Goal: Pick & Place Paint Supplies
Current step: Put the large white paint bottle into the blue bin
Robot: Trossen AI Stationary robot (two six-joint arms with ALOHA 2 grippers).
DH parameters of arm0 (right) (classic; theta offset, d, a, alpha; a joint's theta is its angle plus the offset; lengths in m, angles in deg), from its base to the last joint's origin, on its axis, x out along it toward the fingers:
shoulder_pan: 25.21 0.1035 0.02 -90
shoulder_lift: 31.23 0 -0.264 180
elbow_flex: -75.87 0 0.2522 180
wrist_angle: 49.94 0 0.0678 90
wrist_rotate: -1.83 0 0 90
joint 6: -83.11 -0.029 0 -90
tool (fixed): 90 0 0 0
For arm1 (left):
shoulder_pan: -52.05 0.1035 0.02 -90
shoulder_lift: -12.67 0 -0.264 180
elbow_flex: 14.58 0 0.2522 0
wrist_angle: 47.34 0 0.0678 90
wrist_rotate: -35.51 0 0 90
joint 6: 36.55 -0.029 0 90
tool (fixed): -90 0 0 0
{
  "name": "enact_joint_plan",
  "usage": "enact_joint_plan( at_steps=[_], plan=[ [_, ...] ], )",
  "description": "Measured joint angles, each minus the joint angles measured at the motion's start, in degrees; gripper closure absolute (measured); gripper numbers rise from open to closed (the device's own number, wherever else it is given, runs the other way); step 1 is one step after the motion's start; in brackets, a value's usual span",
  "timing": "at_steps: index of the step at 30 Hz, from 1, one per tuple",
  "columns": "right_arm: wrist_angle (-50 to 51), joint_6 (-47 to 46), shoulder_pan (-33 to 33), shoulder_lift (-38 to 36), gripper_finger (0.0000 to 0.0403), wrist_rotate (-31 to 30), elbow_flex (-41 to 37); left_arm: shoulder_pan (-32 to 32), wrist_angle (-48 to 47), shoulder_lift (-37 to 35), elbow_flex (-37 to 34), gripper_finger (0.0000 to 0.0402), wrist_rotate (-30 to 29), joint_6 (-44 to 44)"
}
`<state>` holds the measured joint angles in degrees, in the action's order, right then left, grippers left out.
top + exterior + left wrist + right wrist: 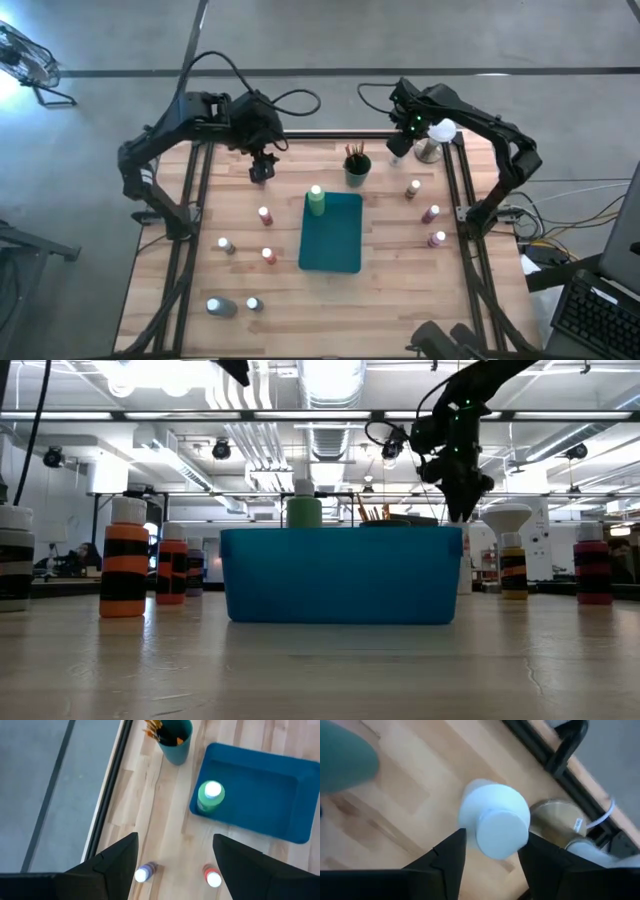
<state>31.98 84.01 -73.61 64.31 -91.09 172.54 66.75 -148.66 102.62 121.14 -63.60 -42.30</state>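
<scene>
The left claw (pixel 262 168) hangs released and empty over the far left of the surface (pixel 380 300). The likeliest next pick is the red bottle (pixel 265 215) standing just nearer than it, left of the teal tray (pixel 345 250). To do that well, the claw should centre over the white cap and come straight down. It should close on the body below the cap, so the narrow bottle is not tipped. The light-green bottle (pixel 316 200) stands upright in the tray's far left corner. The brushes (pixel 152 727) sit in a teal cup (pixel 357 168) just beyond the tray's far edge. The other small bottles (pixel 430 213) stand scattered on both sides of the tray.

The right claw (pixel 399 143) is raised at the far right, with a white rounded thing (pixel 495 825) between its two fingers. Whether it grips that thing or only frames it from above cannot be told. This is a white bottle with a white cap, not the white dome standing there. From surface height the tray wall hides whatever lies inside the tray and most of the cup.
</scene>
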Motion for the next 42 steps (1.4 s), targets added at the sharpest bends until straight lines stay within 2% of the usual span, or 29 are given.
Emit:
enact_joint_plan(
  at_steps=[11,23,28,42],
  plan=[
    [0.0,0.8,0.0,-0.4,0.0274,-0.1,-0.1,0.7,-0.1,0.0,-1.5,0.014,0.0,-0.6],
    [-1.0,0.8,0.0,-0.5,0.022,-0.2,0.2,0.7,-0.1,0.0,-1.5,0.014,0.0,-0.4],
    [-1.7,0.8,0.0,-0.4,0.0215,-0.2,0.3,0.7,-0.1,0.0,-1.5,0.014,0.0,-0.3],
    [-2.3,1.0,0.0,-0.5,0.0285,0.0,0.3,0.7,-0.1,-0.1,-1.5,0.014,0.0,-0.4]
  ],
)
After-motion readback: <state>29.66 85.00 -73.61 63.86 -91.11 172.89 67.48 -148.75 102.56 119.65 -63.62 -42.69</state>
